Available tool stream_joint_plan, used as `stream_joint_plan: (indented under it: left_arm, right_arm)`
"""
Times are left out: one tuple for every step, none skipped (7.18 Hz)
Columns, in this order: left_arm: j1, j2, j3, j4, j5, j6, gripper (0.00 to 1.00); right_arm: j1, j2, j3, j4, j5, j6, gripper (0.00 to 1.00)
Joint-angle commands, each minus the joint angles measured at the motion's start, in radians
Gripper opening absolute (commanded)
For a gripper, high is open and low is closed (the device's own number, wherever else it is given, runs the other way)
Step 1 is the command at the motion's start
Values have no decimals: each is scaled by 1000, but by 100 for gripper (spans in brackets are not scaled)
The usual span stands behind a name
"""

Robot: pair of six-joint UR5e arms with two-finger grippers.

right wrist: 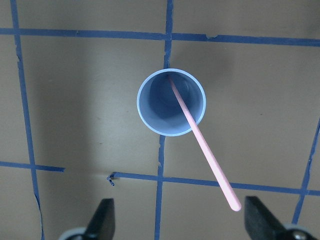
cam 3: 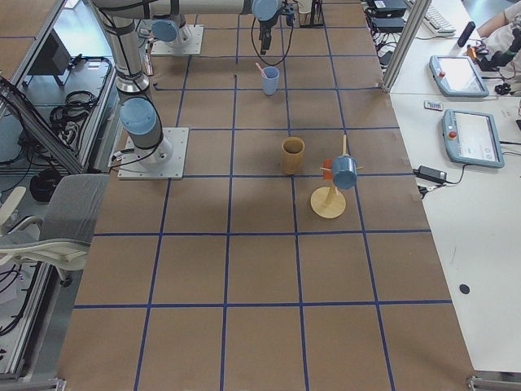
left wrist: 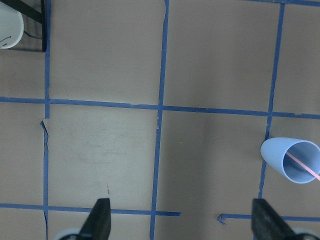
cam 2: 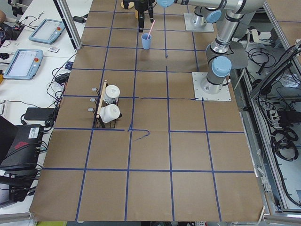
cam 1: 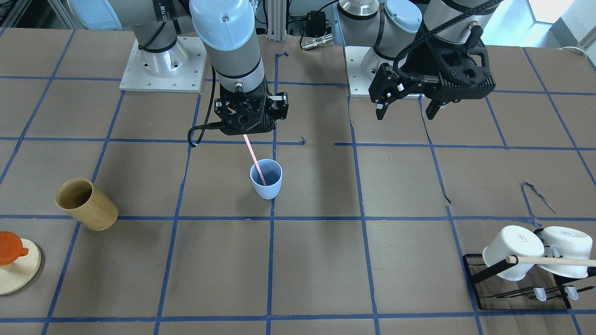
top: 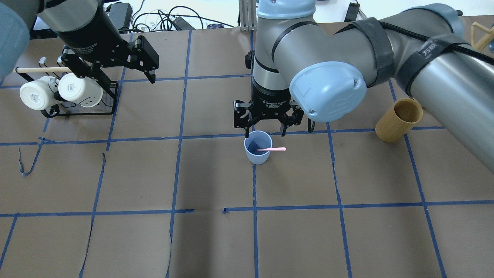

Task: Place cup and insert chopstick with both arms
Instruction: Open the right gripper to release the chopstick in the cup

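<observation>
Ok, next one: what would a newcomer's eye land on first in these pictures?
First, the pale blue plastic cup standing upright near the table's middle, with a thin pink chopstick leaning out over its rim. The right gripper hangs open just above it, holding nothing. Off on the robot's left side, the left gripper hovers open and empty near a black wire rack with two white mugs.

We see bright, even light from above on the brown table; soft, broad shadow bands cross its middle beside the blue cup. Daylight blows out white beyond one rear corner. Focus is sharp except on the gripper fingers in the wrist views.
</observation>
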Motion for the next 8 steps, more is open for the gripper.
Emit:
stream_joint_plan:
  left_arm:
    - [0,1,0,-2,0,0,100]
    - [0,3,-2,-2,1,0,100]
    - [0,3,-2,-2,2,0,100]
    - [0,3,-2,-2,2,0,100]
    - [-1,4,-2,-3,2,0,100]
    - [-1,4,-3,-3,2,0,100]
    - [-1,4,-3,-3,2,0,100]
    - [-1,4,-3,-5,3,0,100]
  right_arm:
    - [-42,-4,-43,-22,-20,-15,100]
    - [-85,-5,-95,-1,-23,-59,100]
    - [-117,-31,-119,-2,-75,-102,100]
    - [-169,-62,-123,-35,-171,-198,100]
    - [-254,-74,-121,-24,-168,-275,100]
    - [-298,-97,-115,-5,-168,-285,100]
    - [-303,-105,-109,-1,-164,-285,100]
    - [-310,-104,-110,-4,-166,-286,100]
